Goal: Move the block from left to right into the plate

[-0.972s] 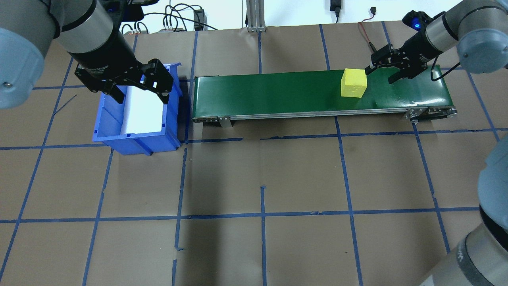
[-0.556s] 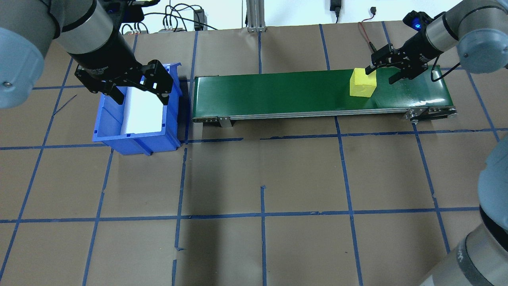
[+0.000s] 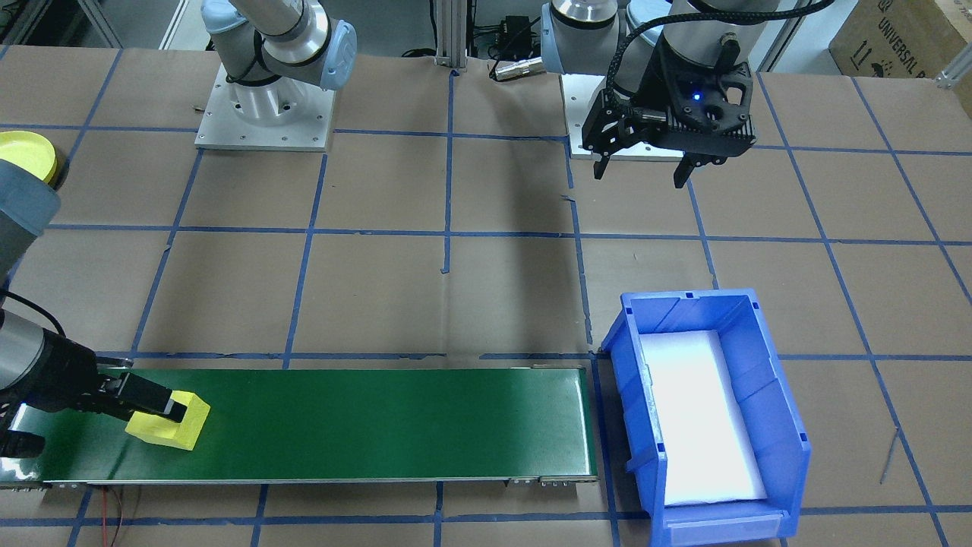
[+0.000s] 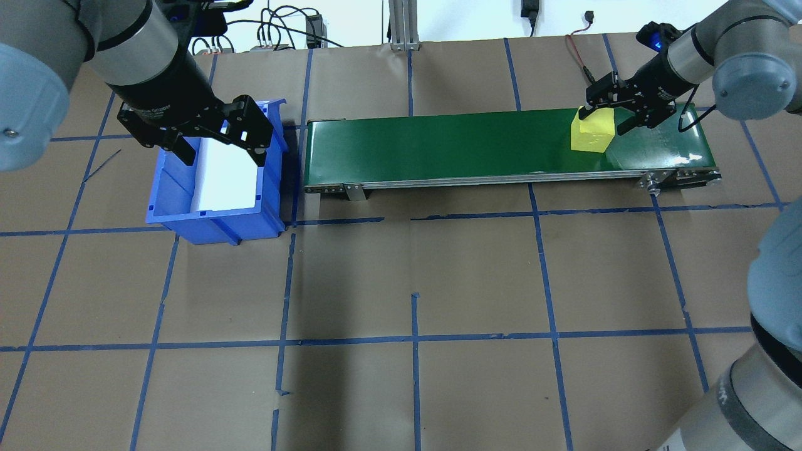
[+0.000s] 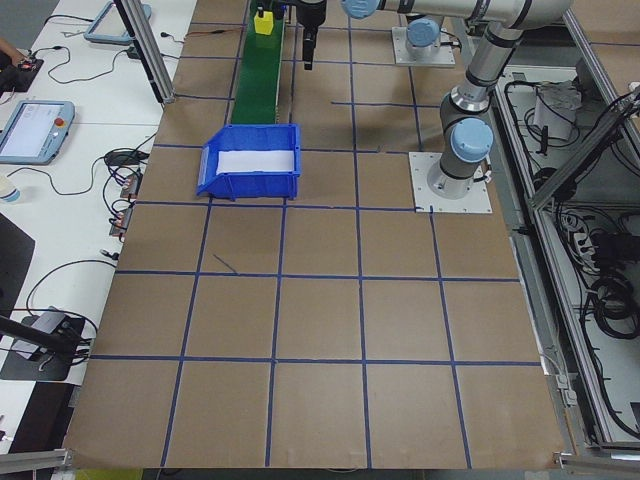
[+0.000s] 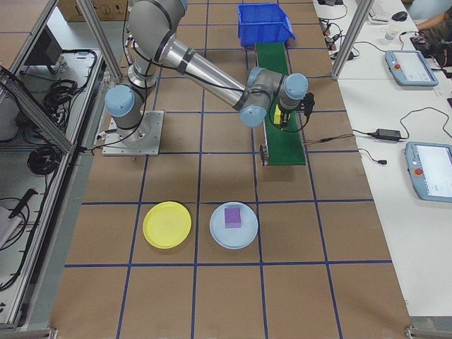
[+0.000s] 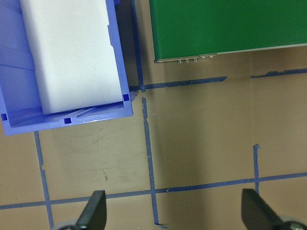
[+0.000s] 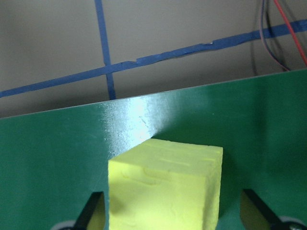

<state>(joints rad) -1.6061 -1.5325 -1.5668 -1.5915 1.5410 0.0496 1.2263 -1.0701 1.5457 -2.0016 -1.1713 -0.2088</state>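
On the green conveyor belt (image 4: 476,145), the yellow block (image 4: 591,133) sits between the spread fingers of the right gripper (image 4: 603,116), not clamped. The left gripper (image 4: 216,141) hangs open above the table beside the blue bin (image 4: 213,222). The yellow plate (image 6: 167,224) lies well apart, just beside a pale-blue plate (image 6: 234,225).

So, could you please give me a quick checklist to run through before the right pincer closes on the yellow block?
1. Yellow block lies between the right pincer fingers: ok, the wrist view shows one finger each side.
2. Right pincer open: ok.
3. Block centred between the fingers: cannot tell, it looks turned slightly.
4. Block on the green belt: ok.
5. Yellow plate bare: ok; the purple block sits in the pale blue plate beside it.
6. Left pincer out of the way, open above the table beside the blue bin: ok.
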